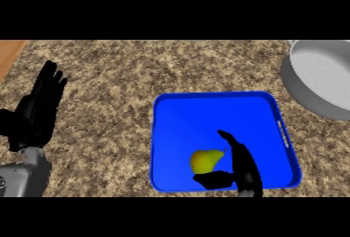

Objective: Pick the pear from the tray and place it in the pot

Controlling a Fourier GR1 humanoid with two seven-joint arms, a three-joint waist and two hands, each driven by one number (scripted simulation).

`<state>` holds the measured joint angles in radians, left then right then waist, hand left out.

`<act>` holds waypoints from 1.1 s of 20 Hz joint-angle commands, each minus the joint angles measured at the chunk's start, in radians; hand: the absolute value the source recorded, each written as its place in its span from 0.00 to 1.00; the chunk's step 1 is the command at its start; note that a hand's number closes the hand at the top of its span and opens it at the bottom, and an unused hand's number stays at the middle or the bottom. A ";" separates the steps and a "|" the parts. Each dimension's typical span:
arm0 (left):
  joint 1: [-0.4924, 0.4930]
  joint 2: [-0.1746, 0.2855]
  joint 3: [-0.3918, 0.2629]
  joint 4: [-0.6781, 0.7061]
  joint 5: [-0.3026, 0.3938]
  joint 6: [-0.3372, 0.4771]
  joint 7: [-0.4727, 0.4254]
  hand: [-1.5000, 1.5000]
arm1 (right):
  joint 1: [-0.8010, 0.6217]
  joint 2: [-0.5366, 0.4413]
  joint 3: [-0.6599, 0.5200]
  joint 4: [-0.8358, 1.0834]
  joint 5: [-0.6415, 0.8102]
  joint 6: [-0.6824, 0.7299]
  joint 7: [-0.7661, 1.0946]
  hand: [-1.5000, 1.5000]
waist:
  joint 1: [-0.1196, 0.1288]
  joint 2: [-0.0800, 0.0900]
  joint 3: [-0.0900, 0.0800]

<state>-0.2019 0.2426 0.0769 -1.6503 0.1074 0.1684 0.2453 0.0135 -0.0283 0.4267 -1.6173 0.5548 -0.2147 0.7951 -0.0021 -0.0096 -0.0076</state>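
A yellow-green pear (pixel 206 160) lies in the near part of the blue tray (pixel 205 111). My right hand (pixel 240 167) comes in over the tray's front edge, right beside the pear: curved fingers run along its right side and the thumb reaches under its near end. Whether they touch the pear I cannot tell. The grey pot (pixel 321 76) stands at the far right, cut off by the view's edge. My left hand (pixel 37 113) rests open at the left, fingers up, far from the tray.
The counter is speckled brown stone. A strip of wooden surface (pixel 10 53) shows at the far left corner. The pot's rim lies close to the tray's far right corner.
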 commanded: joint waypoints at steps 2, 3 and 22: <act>0.009 -0.005 0.008 -0.003 -0.001 -0.015 -0.011 0.50 | -0.061 0.023 0.021 0.179 0.053 -0.032 -0.130 1.00 | 0.008 0.010 0.008; -0.008 -0.028 -0.003 0.029 -0.036 0.016 -0.028 0.50 | -0.006 -0.024 0.013 0.084 0.036 0.003 -0.116 1.00 | 0.001 0.010 0.008; 0.034 -0.023 0.022 0.011 -0.008 -0.024 -0.022 0.50 | 0.015 -0.613 0.324 -0.224 0.105 0.409 -0.711 1.00 | -0.014 -0.001 0.007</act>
<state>-0.1970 0.2237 0.0899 -1.6408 0.0948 0.1468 0.2419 -0.0174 -0.4425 0.7063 -1.7284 0.6634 0.1177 0.2671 0.0020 -0.0125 -0.0037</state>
